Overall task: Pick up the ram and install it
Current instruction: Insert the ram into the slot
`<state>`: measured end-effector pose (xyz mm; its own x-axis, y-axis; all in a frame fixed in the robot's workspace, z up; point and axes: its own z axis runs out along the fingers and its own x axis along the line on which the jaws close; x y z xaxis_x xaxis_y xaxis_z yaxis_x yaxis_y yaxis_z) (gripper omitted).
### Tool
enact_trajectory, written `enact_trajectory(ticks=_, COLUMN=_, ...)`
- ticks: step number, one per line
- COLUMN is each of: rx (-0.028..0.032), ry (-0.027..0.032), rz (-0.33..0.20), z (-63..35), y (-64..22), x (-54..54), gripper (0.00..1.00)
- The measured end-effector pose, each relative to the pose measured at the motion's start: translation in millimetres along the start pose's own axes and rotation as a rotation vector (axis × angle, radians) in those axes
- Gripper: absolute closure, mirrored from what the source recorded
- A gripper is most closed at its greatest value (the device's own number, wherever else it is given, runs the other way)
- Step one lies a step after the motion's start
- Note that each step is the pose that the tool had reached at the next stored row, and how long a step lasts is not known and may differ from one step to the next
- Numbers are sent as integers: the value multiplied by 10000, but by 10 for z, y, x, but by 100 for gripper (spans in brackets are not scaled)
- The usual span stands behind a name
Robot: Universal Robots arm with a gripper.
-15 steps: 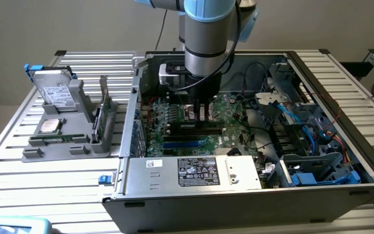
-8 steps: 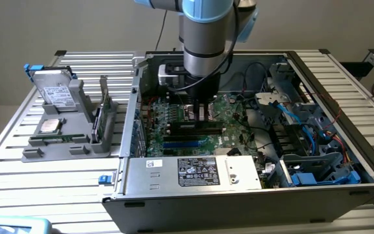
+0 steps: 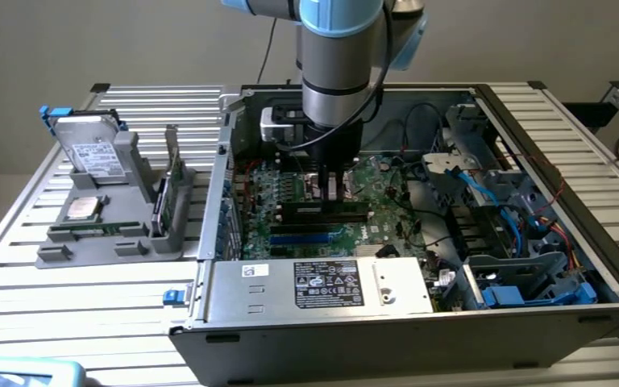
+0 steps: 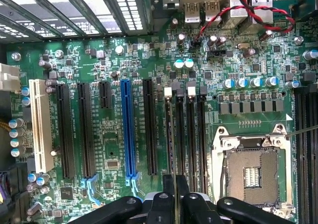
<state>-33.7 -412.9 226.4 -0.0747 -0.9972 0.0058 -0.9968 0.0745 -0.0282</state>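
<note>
- ram (image 3: 321,211): held in the hand, hanging low over the bank of memory slots (image 4: 191,134) on the motherboard (image 3: 380,173), inside the open PC case (image 3: 396,347). Doesn't look seated to me. Can't tell whether its lower edge touches a slot or sits just above it.
- long axis: runs left to right across the exterior view, parallel to the slots under it. In the wrist view it's edge-on, a thin line running away from the fingertips along the slot with the white latch (image 4: 168,91).
- hand (image 4: 176,183): narrow, fingers pinched on the ram's two flat faces at about mid-length. The stick juts out both sides in the exterior view.
- key relation: ram is directly under the hand and the slots directly under the ram, all on one line. Sideways offset from the slot looks small. Best guess is the white-latch slot, but I can't be sure which one of the bank it is.
- beside the slots: empty CPU socket (image 4: 251,172) just on one side, long blue expansion slot (image 4: 128,129) on the other.
- outside the case: grey fixture (image 3: 116,242) on the desk (image 3: 19,274) at the exterior view's left. It carries the silver drive with blue clips (image 3: 89,149) and the square processor chip (image 3: 81,208), both well apart from the hand.
</note>
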Motion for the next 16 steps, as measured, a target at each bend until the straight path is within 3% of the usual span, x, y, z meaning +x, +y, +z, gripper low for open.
enact_trajectory(ticks=11, rx=0, ry=2, rz=0, z=10, y=0, x=-1, gripper=85)
enact_trajectory(ticks=16, rx=42, ry=-2, rz=0, z=23, y=0, x=-1, gripper=85)
